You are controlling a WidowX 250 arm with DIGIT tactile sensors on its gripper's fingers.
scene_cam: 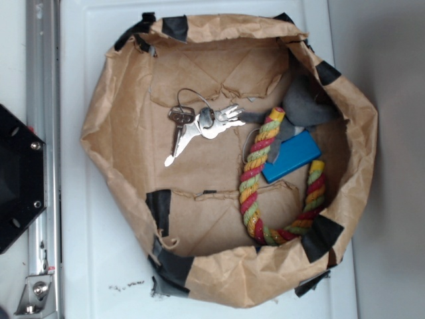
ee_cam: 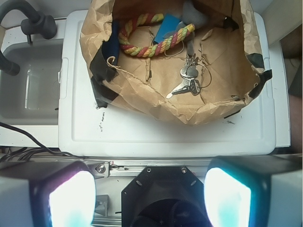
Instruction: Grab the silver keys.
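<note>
Lab bench: taped paper bin (scene_cam: 113,133) beside metal rail (scene_cam: 41,133).

Black WidowX gripper (ee_cam: 149,196) w/ two pale, glowing finger pads (ee_cam: 72,198), seen from wrist cam: jaws spread wide apart, nothing between them. Black arm base (scene_cam: 18,179) sits at the exterior view's left edge.

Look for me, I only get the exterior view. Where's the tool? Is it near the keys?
Observer: The wrist view shows the tool outside the paper bag, well apart from the silver keys.
Operator: Is it open?
Observer: Yes, its fingers stand wide apart with nothing between them.
Operator: What's next to the white lid?
Observer: A grey tub, with a black hose over it.
</note>
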